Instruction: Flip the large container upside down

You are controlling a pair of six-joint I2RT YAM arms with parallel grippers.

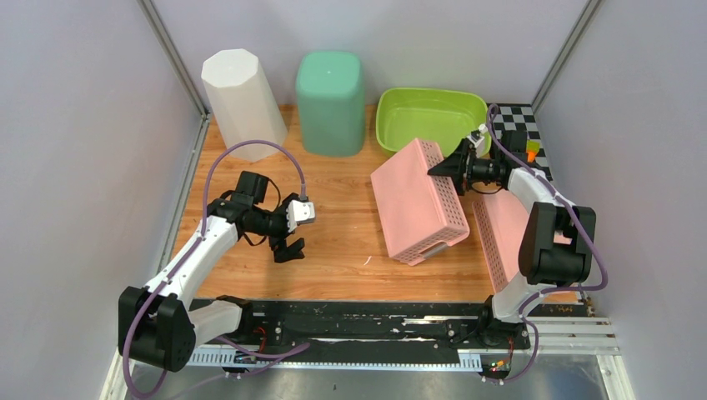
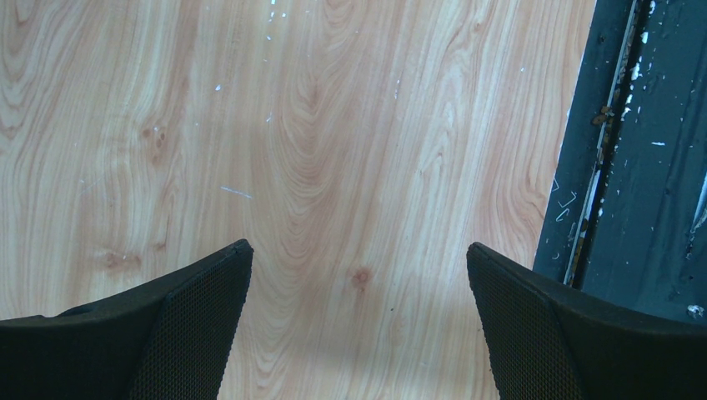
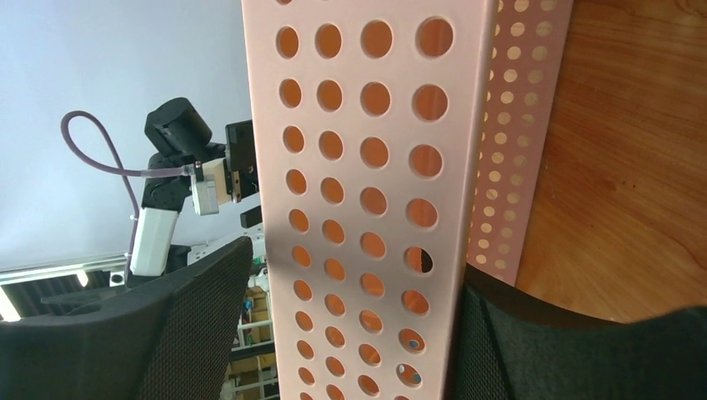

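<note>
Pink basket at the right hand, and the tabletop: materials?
Pink basket: looks like moulded plastic, matte to satin; uniform colour, regular round perforations, thin walls with rounded edges. Tabletop: wood grain with knots, low sheen; solid wood or printed laminate, can't tell. Right hand is open around the basket's perforated wall.

Two pink baskets (image 1: 413, 200) (image 1: 500, 232), one white bin (image 1: 242, 100), one teal bin (image 1: 330, 100), one green tub (image 1: 400, 118)

My left arm (image 1: 196, 250) stretches up the left of the frame, wrist bent down, left gripper (image 1: 288, 247) spread wide. My right arm (image 1: 542, 225) folds toward upper centre, right gripper (image 1: 442, 167) open around the pink container's (image 1: 417, 200) wall.
</note>
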